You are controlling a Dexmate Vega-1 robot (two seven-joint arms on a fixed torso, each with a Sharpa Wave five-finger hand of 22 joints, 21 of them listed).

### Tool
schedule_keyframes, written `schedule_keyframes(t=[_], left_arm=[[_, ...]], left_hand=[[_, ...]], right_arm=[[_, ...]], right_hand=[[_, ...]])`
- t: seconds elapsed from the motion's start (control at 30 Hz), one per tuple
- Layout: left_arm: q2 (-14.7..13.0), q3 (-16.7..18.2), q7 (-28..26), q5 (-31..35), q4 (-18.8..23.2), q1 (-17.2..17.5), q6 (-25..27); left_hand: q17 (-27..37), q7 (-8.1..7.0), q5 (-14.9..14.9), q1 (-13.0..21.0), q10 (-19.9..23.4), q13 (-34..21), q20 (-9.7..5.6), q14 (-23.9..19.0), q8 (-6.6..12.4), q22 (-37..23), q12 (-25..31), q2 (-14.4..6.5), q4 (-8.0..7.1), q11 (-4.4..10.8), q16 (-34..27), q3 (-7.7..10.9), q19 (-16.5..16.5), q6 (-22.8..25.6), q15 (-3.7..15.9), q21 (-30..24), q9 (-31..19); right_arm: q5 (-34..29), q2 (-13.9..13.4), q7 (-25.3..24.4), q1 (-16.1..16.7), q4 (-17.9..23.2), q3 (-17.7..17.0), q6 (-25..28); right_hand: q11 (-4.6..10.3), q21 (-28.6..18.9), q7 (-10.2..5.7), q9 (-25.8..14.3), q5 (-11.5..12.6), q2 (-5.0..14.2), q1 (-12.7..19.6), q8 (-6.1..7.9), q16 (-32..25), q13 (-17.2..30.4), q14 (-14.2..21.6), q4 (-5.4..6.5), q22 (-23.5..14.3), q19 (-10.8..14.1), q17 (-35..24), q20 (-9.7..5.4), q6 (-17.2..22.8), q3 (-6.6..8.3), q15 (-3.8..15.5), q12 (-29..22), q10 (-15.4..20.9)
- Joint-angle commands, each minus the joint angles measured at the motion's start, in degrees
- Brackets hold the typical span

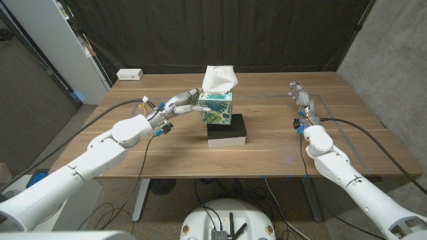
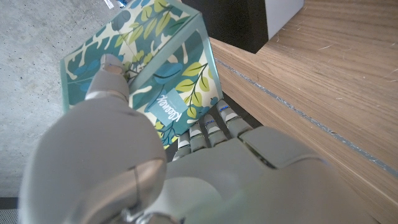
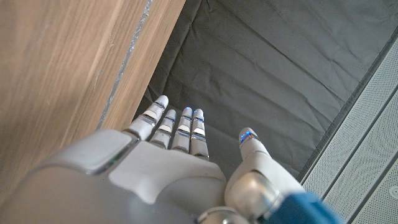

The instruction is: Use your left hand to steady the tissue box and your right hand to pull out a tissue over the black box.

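The left hand (image 1: pixel 179 104) grips the Kleenex tissue box (image 1: pixel 217 107) above the black box (image 1: pixel 227 131); the right hand (image 1: pixel 299 95), fingers apart and empty, stands well off to the side; it should pinch the tissue (image 1: pixel 219 78) low and pull straight up.
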State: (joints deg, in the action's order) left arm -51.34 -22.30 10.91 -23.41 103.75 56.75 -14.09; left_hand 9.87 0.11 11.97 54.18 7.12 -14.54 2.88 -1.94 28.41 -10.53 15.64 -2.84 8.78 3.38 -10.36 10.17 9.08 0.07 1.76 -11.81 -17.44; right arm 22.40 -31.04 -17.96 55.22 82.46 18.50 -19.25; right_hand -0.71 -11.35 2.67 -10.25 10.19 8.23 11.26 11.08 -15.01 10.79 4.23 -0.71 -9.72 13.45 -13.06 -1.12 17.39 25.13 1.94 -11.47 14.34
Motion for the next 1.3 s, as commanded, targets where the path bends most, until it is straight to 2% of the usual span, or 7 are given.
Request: schedule_keyframes(t=[0.03, 0.5, 1.3], left_arm=[[-0.5, 0.45, 0.49, -0.36, 0.51, -0.01, 0.44], [-0.18, 0.27, 0.84, -0.53, -0.12, -0.21, 0.17], [-0.07, 0.34, 0.47, -0.45, 0.11, 0.18, 0.0]], left_hand=[[0.16, -0.16, -0.43, -0.01, -0.33, -0.33, -0.11, 1.07, 0.45, -0.32, -0.26, -0.53, -0.07, 0.17, 0.23, 0.28, -0.32, -0.83, 0.49, 0.02, -0.33], [0.11, -0.25, -0.74, -0.24, -0.59, -0.52, -0.41, 2.0, 0.93, -0.31, -0.48, -0.6, -0.05, 0.32, 0.3, 0.36, -0.64, -1.18, 0.41, 0.05, -0.63], [0.06, -0.08, -0.99, -0.47, -0.95, -0.73, -0.63, 2.84, 1.44, -0.3, -0.75, -0.66, 0.02, -0.19, 0.26, 0.47, -0.87, -1.82, 0.24, 0.03, -0.97]], right_arm=[[0.32, -0.01, 0.14, -0.11, -0.13, 0.14, 0.11], [1.79, -0.78, -0.1, 2.52, 2.53, -0.85, 0.63], [1.93, -1.98, -2.83, 9.29, 8.02, -3.48, -0.02]], right_hand=[[-0.01, -0.02, 0.22, -0.14, -0.11, 1.27, 0.2, -0.2, 0.31, 0.25, 0.17, -0.55, -0.28, 0.12, -0.07, -0.45, 0.39, 0.13, 0.66, 0.17, 0.21], [0.02, -0.04, 0.25, -0.14, -0.08, 1.42, 0.43, -0.23, 0.41, 0.25, 0.14, -0.76, -0.28, 0.17, -0.03, -0.57, 0.26, 0.32, 0.63, 0.24, 0.02], [-0.18, -0.02, 0.33, -0.14, -0.04, 1.54, 0.86, -0.25, 0.59, 0.24, 0.05, -1.17, -0.28, 0.13, 0.04, -0.51, 0.08, 0.67, 0.52, 0.25, -0.06]])
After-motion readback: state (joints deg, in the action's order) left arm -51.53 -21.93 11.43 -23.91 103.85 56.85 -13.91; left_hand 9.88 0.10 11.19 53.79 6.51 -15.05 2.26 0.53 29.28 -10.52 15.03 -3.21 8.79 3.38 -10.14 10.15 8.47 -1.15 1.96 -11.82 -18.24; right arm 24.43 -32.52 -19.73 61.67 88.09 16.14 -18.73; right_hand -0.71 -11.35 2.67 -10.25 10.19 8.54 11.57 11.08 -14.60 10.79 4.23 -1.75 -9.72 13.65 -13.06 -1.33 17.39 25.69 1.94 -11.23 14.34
